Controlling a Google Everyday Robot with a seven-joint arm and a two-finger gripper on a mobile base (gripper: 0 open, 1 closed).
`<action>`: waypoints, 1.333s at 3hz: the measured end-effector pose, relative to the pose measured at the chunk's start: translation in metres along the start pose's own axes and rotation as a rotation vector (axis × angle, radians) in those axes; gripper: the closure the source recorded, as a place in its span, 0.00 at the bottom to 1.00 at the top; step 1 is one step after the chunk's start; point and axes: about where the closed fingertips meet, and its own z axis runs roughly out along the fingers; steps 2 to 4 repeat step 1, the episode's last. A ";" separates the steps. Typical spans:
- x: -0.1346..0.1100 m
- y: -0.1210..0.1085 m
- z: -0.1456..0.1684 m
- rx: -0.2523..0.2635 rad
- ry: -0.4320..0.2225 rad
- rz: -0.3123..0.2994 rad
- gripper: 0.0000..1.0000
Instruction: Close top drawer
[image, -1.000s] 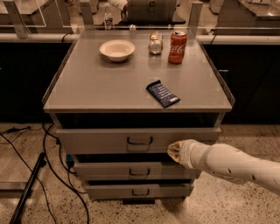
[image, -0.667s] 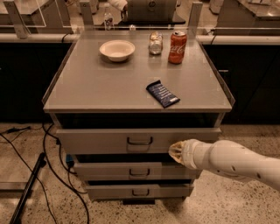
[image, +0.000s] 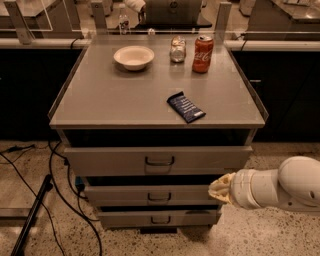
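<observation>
The top drawer (image: 115, 161) is the wide grey front with a small dark bail handle (image: 160, 161), just under the cabinet's top. A dark gap shows above it, and it stands forward of the two narrower drawer fronts below. My gripper (image: 221, 188) is at the end of the white arm at the lower right. It sits in front of the right end of the middle drawer (image: 125, 195), just below the top drawer's lower right corner. I cannot tell whether it touches anything.
On the cabinet top (image: 100, 100) are a white bowl (image: 133, 56), a silver can (image: 177, 49), a red soda can (image: 203, 53) and a dark blue snack packet (image: 185, 107). Cables (image: 60, 200) and a dark stand leg (image: 30, 220) lie on the floor at left.
My gripper has moved back and up, away from the right part of the top drawer's front. The drawer front and the items on top look the same.
</observation>
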 end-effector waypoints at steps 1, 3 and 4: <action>-0.007 0.022 -0.001 -0.084 -0.023 -0.003 0.74; -0.007 0.022 -0.001 -0.084 -0.023 -0.003 0.74; -0.007 0.022 -0.001 -0.084 -0.023 -0.003 0.74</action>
